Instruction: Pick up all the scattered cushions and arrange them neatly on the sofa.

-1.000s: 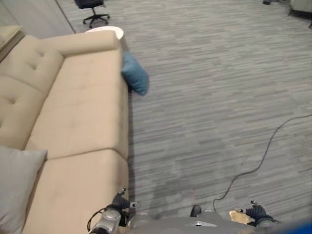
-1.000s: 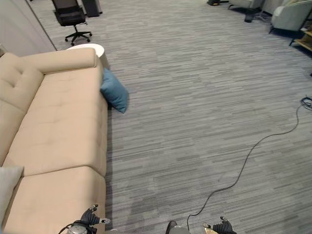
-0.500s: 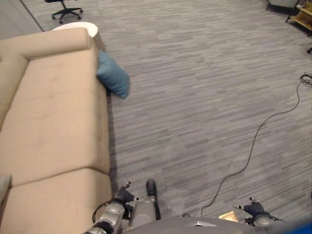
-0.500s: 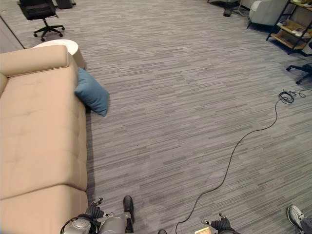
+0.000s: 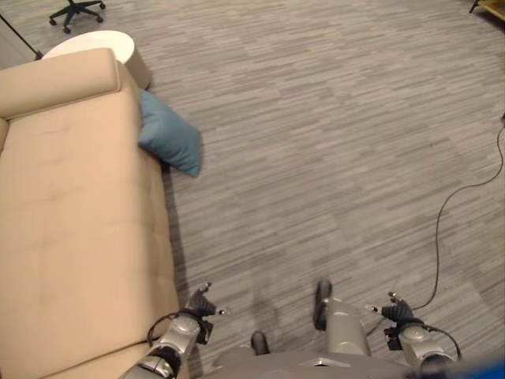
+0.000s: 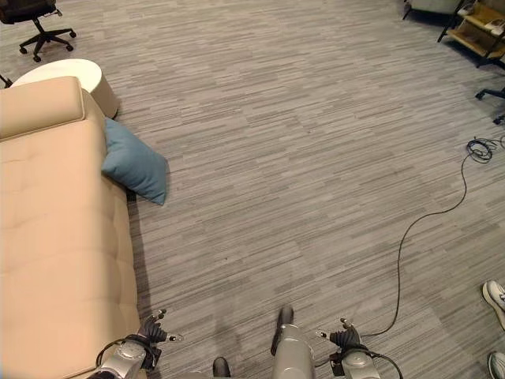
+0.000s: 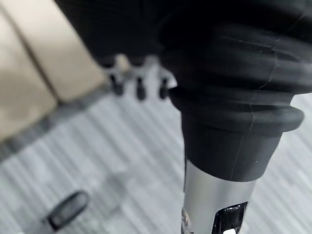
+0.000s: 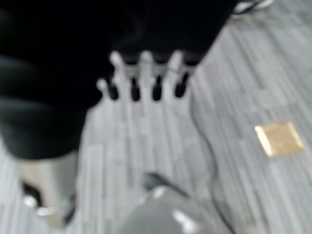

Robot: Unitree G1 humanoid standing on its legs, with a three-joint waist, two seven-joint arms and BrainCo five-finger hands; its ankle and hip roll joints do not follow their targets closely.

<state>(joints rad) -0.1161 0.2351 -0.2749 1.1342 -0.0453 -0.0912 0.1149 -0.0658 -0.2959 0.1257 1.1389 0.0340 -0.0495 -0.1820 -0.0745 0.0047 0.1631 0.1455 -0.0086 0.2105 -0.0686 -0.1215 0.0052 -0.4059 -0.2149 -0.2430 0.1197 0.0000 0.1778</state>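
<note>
Progress: nothing is seen placed yet. One blue cushion point(image 5: 168, 140) is left on the grey carpet point(image 6: 316, 150), leaning against the front edge of the beige sofa point(image 5: 71, 229) near its far armrest. No cushion is seen on the visible part of the seat; whether others lie outside the frames cannot be told.

Left hand point(image 5: 196, 309) is held low, just off the sofa's front edge. Its fingers point(image 7: 139, 87) are seen straight and relaxed in the wrist view, nothing gripped, carpet and sofa edge past the tips. The blue cushion is well ahead of these fingertips, along the same sofa edge.

Right hand point(image 6: 344, 341) is held low over bare carpet. Its fingers point(image 8: 146, 78) are extended in a row, nothing held. The cushion is well apart from them, ahead and across toward the sofa side. A brass floor plate point(image 8: 276, 139) is seen just beyond these fingertips.

A round white side table point(image 6: 63, 77) stands past the sofa's armrest, an office chair point(image 6: 31, 24) further off. A person's shoe point(image 6: 495, 295) shows at the edge, on the right hand's side.

Judged remaining: approach to the cushion, a reach down to carpet level, a grasp, then placement on the seat. Essentially the whole pick-and-place for this cushion is outstanding.
</note>
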